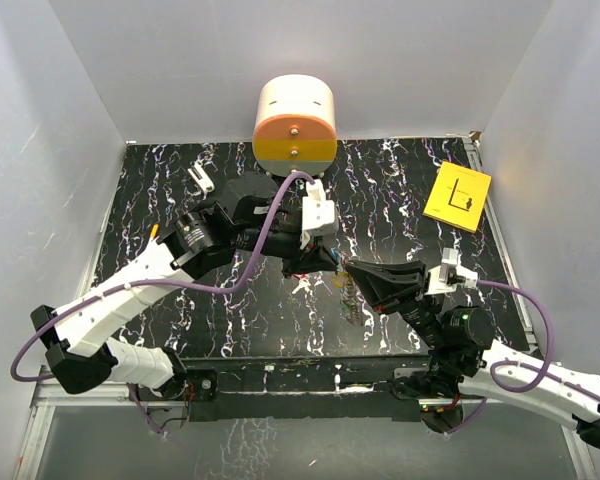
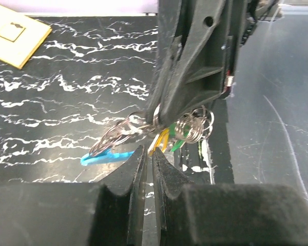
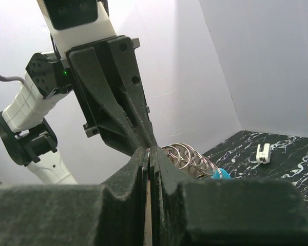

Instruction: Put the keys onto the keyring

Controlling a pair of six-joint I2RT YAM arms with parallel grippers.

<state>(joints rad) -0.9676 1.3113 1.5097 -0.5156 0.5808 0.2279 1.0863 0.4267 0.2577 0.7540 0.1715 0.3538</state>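
Observation:
A bunch of linked metal keyrings (image 2: 195,125) hangs over the black marble table (image 1: 400,210), with a blue-headed key (image 2: 105,156), a green one (image 2: 179,143) and a yellow one (image 2: 161,139); a red key shows on the table. In the top view the bunch (image 1: 350,297) dangles between both grippers. My right gripper (image 3: 149,149) is shut on the keyring; it also shows in the left wrist view (image 2: 156,120), coming from above. My left gripper (image 2: 149,151) is nearly closed, pinching the yellow key's tip. The rings (image 3: 187,156) and the blue key (image 3: 222,173) show beside my right fingers.
A yellow card (image 1: 458,196) lies at the back right. A cream and orange cylinder (image 1: 295,125) stands at the back centre. A small white clip (image 1: 202,180) lies at the back left. White walls close in the sides.

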